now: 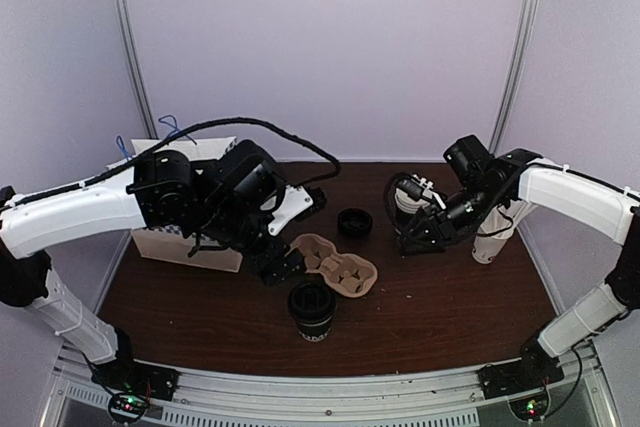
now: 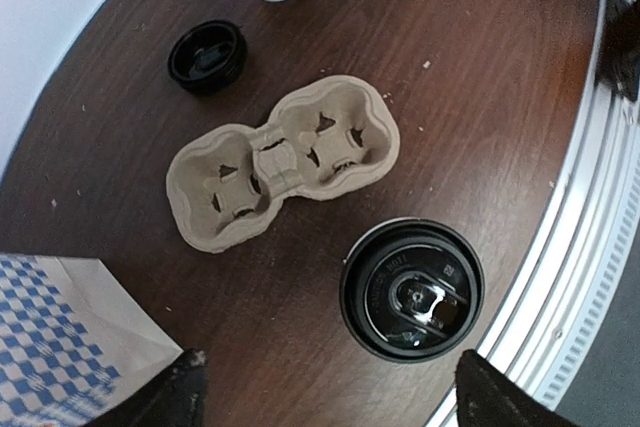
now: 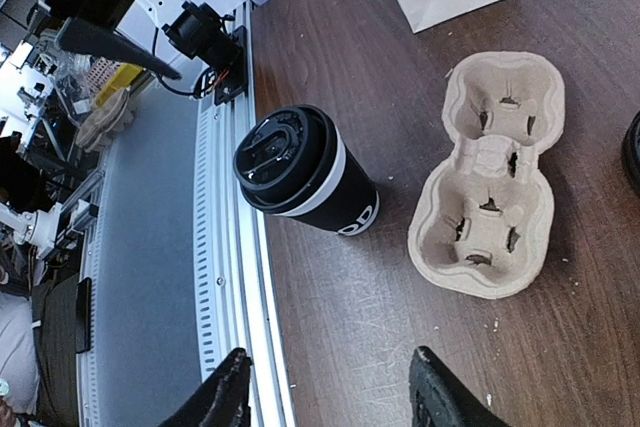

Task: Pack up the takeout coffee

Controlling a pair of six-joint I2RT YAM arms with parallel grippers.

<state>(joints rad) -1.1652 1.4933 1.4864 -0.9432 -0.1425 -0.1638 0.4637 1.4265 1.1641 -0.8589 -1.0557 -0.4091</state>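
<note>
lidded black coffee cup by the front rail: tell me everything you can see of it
The coffee cup looks like black paper, with a white band just under the lid and white lettering low on its side. A round black plastic lid is seated on top, with what looks like a sip opening. The cup stands upright on the dark wooden table, close to the front metal rail. It is in front of the cardboard carrier and apart from it. Only the table touches it.
</note>
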